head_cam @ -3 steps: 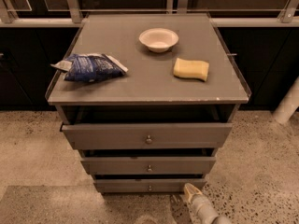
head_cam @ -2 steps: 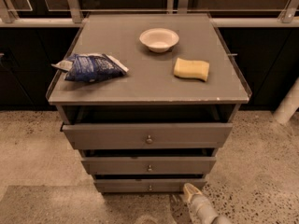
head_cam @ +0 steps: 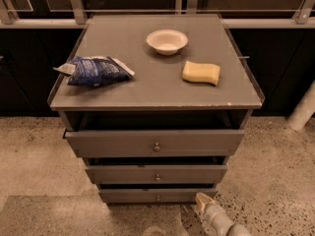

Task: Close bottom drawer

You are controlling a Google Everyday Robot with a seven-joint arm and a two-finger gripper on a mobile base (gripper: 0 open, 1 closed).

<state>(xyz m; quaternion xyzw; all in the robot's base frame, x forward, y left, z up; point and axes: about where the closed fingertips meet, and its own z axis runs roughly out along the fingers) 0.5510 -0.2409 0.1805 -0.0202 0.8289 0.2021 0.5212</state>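
Observation:
The bottom drawer [head_cam: 157, 196] is the narrowest of three grey-brown drawers in a low cabinet. Its short front panel carries one tiny round knob [head_cam: 158, 197] at its centre. It stands a little way out, with a dark gap above its front. The mid drawer [head_cam: 156, 174] and the wide top drawer [head_cam: 155, 143] also stand out from the cabinet. My gripper [head_cam: 201, 202] is low at the bottom right, just in front of the bottom drawer's right end, close to the floor. Its pale tip points toward the drawer front.
On the cabinet top [head_cam: 147, 90] lie a blue snack bag [head_cam: 95, 71], a white bowl [head_cam: 167, 41] and a yellow sponge [head_cam: 201, 73]. Speckled floor [head_cam: 275, 181] surrounds the cabinet. A white post [head_cam: 303, 109] stands at the right. Dark panels and a rail run behind.

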